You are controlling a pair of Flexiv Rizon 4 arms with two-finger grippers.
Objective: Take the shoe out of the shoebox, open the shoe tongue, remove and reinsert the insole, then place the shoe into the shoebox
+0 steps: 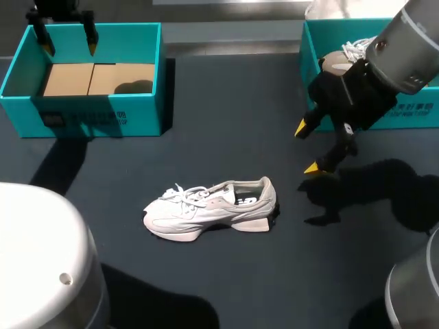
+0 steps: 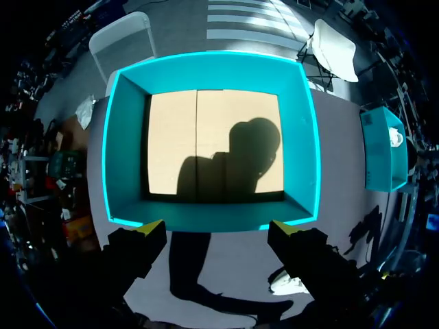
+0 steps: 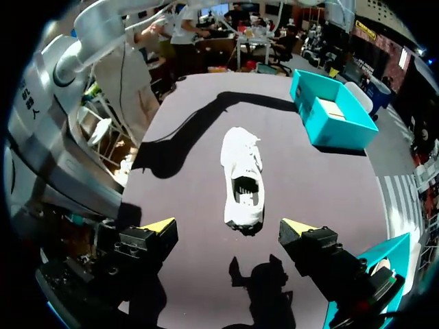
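- Shoe [image 1: 211, 209] already out of a box. It lies on its sole near the middle of the bench [image 1: 226, 123], toe toward the left edge and heel toward the right, with nothing touching it.
- Left shoebox [image 1: 103, 118] at the far left corner stands empty, its bare cardboard floor showing, so I'd call the first step done.
- Left fingers [image 1: 68, 46] hang over that box, spread wide and holding nothing.
- Right fingers [image 1: 307, 147] hover above the bench between the shoe and the right shoebox [image 1: 418, 113] at the far right corner. They are also apart and empty, and from the right wrist the shoe's heel end lies just ahead of them.
- Second shoe [image 1: 339, 62] sits inside the right shoebox, untouched.
- Laces [image 1: 186, 195] look done up over the tongue, so I'd judge it has not been opened yet.
- Insole: it sits in the shoe, its printed logo showing at the heel opening.
- Remaining, as I read it, are the tongue, the insole out and back in, and the shoe returned to a shoebox — most of the job.
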